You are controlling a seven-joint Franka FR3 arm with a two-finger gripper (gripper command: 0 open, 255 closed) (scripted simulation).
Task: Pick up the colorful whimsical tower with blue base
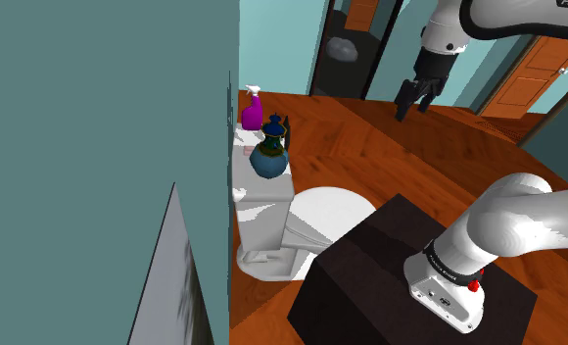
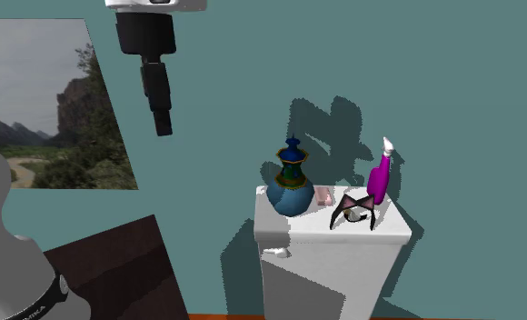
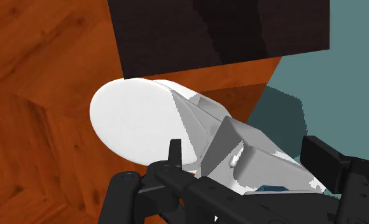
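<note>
While tool [image 1: 413, 109] hangs spread, tower [image 1: 269, 153] sits on toilet tank [image 1: 264, 203]; arm [image 1: 512, 20] lettering reads "FRAN"

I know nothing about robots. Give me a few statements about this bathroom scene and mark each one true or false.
1. The colourful tower with the blue base stands upright on the toilet tank. True.
2. The hand is clasping the tower. False: the hand hangs open in the air, well apart from the tower.
3. A magenta spray bottle stands on the same tank as the tower. True.
4. The floor is covered in grey tiles. False: it is brown, with a wood-plank pattern.
</note>
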